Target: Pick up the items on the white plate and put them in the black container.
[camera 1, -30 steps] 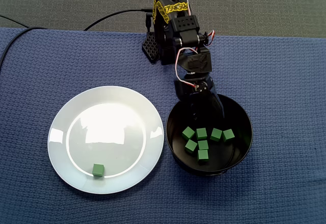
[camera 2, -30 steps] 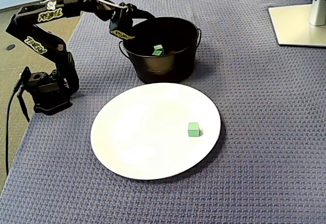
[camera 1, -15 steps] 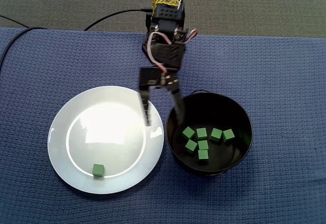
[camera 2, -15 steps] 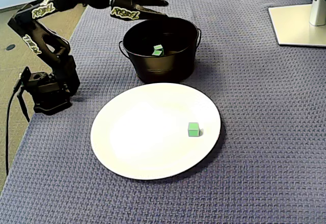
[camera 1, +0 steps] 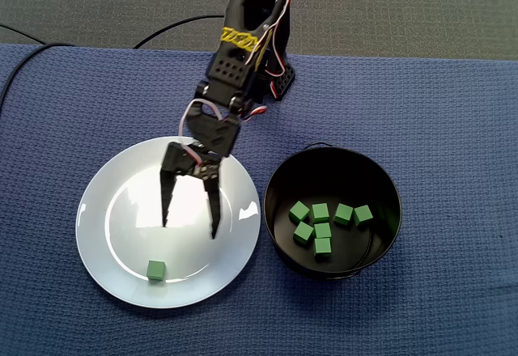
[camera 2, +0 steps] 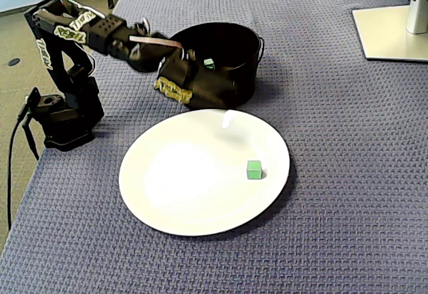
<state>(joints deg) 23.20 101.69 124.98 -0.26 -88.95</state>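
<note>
Your pincer (camera 1: 190, 229) has left the bowl (camera 1: 275, 239). A second ago it was down inside it, half a second ago it was lifting beside the plate (camera 1: 105, 186), and now it hangs over the plate's middle. Its fingers are spread wide and hold nothing. The seven cubes (camera 1: 323, 230) in the bowl lie as they did, so I judge the last drop is done and you are on the reach for the final piece.

That piece is the one green cube (camera 1: 156, 270), unmoved on the plate. In a fixed view it sits close to the plate's rim on the side away from the arm's base, left of the plate's centre. In a fixed view the cube (camera 2: 254, 169) sits toward the plate's right edge. It lies past the fingertips, nearer one finger's line than the other's, and touches neither.

A cube has no long axis to speak of — its faces run about square to the picture's edges, and it rests flat. The fingers point roughly toward that rim, so the jaws look close to square with one pair of faces. You likely need to go outward and a little to the side, then down. In a fixed view the arm (camera 2: 80, 30) blurs toward its tip, so you cannot read height there.
</note>
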